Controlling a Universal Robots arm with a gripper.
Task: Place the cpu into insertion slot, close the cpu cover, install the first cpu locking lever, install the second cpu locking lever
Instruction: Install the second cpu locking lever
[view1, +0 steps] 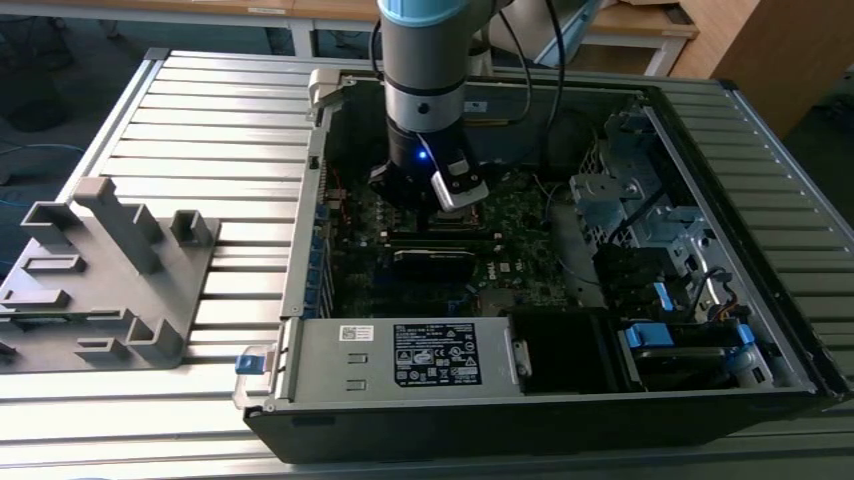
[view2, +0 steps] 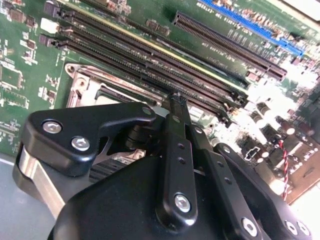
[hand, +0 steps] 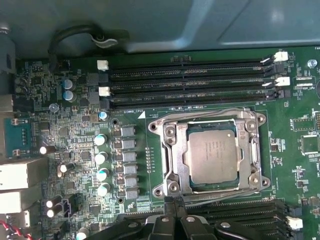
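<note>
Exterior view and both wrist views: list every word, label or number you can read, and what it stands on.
White label on the power supply box: print too small to read.
cpu, metal top: faint marking, unreadable.
Motherboard: white lettering, too small to read.
Nothing can be quoted with confidence.

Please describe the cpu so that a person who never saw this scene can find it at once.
Look inside the open computer case at the green motherboard, below the arm's gripper. Between the long black memory slots sits a silvery metal cpu cover. The cpu is the flat grey metal square within it, the only smooth plate there.
</note>
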